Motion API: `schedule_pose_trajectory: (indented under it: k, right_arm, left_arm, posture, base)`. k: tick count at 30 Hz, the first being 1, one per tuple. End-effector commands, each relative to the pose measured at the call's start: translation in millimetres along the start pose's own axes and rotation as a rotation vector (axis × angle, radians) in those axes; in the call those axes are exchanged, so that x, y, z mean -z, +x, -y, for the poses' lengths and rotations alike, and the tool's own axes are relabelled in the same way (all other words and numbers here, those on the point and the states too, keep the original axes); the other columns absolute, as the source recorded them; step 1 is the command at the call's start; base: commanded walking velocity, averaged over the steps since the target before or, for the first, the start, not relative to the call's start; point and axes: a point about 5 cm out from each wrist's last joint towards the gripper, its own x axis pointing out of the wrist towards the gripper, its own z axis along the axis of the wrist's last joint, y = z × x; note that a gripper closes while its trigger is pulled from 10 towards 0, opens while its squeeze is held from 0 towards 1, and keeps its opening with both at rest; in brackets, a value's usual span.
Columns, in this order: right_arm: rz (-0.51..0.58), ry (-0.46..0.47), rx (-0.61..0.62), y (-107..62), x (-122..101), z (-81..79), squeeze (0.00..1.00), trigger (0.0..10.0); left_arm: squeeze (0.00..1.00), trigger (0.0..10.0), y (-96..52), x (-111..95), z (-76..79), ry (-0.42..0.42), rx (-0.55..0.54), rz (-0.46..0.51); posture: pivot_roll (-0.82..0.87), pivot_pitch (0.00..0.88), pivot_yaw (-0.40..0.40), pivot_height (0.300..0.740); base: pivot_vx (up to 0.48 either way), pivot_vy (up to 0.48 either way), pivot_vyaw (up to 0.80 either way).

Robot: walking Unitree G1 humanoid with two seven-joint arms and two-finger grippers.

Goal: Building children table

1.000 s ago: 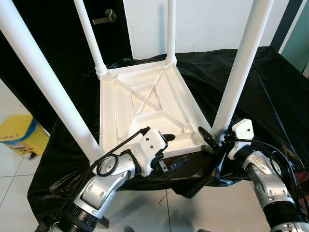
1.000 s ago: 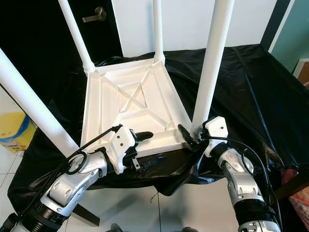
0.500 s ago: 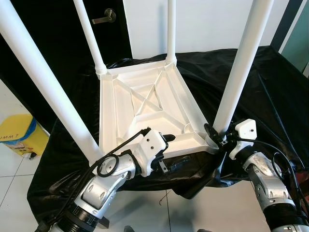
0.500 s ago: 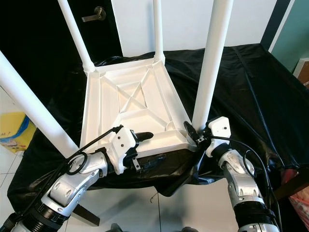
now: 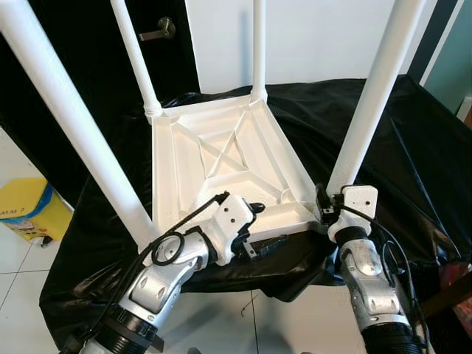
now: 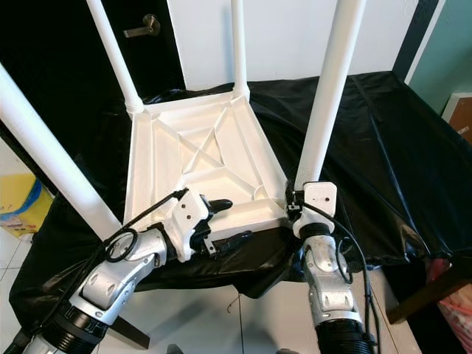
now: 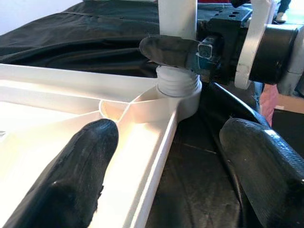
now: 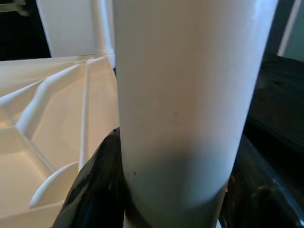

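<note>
Right wrist view: the right end effector (image 5: 323, 205) clamps a smooth white cylindrical leg (image 5: 366, 114); the left end effector (image 5: 262, 226) straddles the ribbed plastic tabletop (image 5: 221, 162) wide.

Four upright legs (image 5: 372, 96) fence the tabletop (image 5: 221, 162); its ribbed middle seems open from above.

Black-draped surface (image 5: 413, 140) — upturned white children's table (image 5: 221, 158) on it, four legs up.
</note>
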Motion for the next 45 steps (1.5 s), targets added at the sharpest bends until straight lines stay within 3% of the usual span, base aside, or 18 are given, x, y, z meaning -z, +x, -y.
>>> schedule_pose_trajectory:
  k: [1, 4, 18, 19, 20, 23, 24, 37, 38, 39, 40, 45]
  right_arm:
    - [-0.065, 0.007, 0.047, -5.6, 11.6, 2.1, 0.00, 10.0]
    - [-0.062, 0.016, 0.021, -7.2, 9.9, -7.5, 0.00, 10.0]
    - [-0.035, 0.003, 0.008, -8.4, 3.6, -12.7, 0.00, 10.0]
    - [-0.021, 0.000, 0.001, -8.1, 1.6, -12.7, 0.13, 10.0]
    - [-0.012, 0.009, -0.010, -7.7, 0.2, -12.6, 0.82, 10.0]
    - [-0.007, 0.014, -0.015, -7.6, -0.6, -12.7, 0.82, 10.0]
    - [-0.004, 0.018, -0.017, -7.5, -1.1, -12.8, 1.00, 10.0]
    - [0.064, 0.016, -0.119, -10.0, -10.5, 1.1, 1.00, 10.0]
    - [0.064, 0.020, -0.167, -10.2, -11.3, 3.9, 0.67, 10.0]
    - [0.064, 0.020, -0.167, -10.2, -11.3, 3.9, 0.67, 10.0]
    - [0.062, 0.029, -0.216, -9.5, -12.2, 7.6, 0.00, 10.0]
    - [0.070, 0.028, -0.374, -4.0, -17.8, 16.4, 0.00, 10.0]
  left_arm:
    - [0.00, 10.0, -0.6, 0.8, -7.7, 0.019, -0.090, -0.006]
    - [0.00, 10.0, -0.5, 0.2, -9.5, 0.001, -0.102, 0.000]
    - [0.00, 10.0, 1.3, -1.7, -9.2, 0.006, -0.111, 0.007]
    - [0.00, 10.0, 1.5, -1.8, -9.6, 0.005, -0.116, 0.006]
    - [0.00, 10.0, 2.0, -1.3, -10.4, 0.000, -0.121, 0.002]
    - [0.00, 10.0, 2.4, -0.9, -10.9, -0.003, -0.124, 0.000]
    - [0.00, 10.0, 2.6, -0.5, -11.2, -0.005, -0.125, -0.002]
    - [0.00, 10.0, 4.2, -4.1, -11.7, 0.046, -0.110, 0.013]
    - [0.00, 10.0, 4.3, -4.7, -11.5, 0.052, -0.112, 0.016]
    - [0.00, 10.0, 4.3, -4.7, -11.5, 0.052, -0.112, 0.016]
    - [0.00, 10.0, 4.0, -4.6, -10.9, 0.065, -0.116, 0.015]
    - [0.00, 10.0, 4.2, -4.4, -10.3, 0.057, -0.101, 0.022]
  posture:
    - [-0.10, 0.000, 0.046, 0.740]
    - [-0.10, 0.000, 0.051, 0.740]
    - [-0.08, 0.000, 0.046, 0.740]
    - [-0.09, 0.000, 0.046, 0.740]
    - [-0.09, 0.000, 0.043, 0.740]
    - [-0.09, 0.000, 0.043, 0.740]
    - [-0.09, 0.000, 0.043, 0.740]
    - [-0.09, 0.000, 0.045, 0.740]
    - [-0.09, 0.000, 0.044, 0.740]
    - [-0.09, 0.000, 0.044, 0.740]
    - [-0.09, 0.000, 0.041, 0.740]
    - [-0.10, 0.000, 0.046, 0.740]
  base:
    - [0.000, 0.000, 0.00]
    - [0.000, 0.000, 0.00]
    - [0.000, 0.000, 0.00]
    - [0.000, 0.000, 0.00]
    - [0.000, 0.000, 0.00]
    - [0.000, 0.000, 0.00]
    - [0.000, 0.000, 0.00]
    - [0.000, 0.000, 0.00]
    - [0.000, 0.000, 0.00]
    - [0.000, 0.000, 0.00]
    - [0.000, 0.000, 0.00]
    - [0.000, 0.000, 0.00]
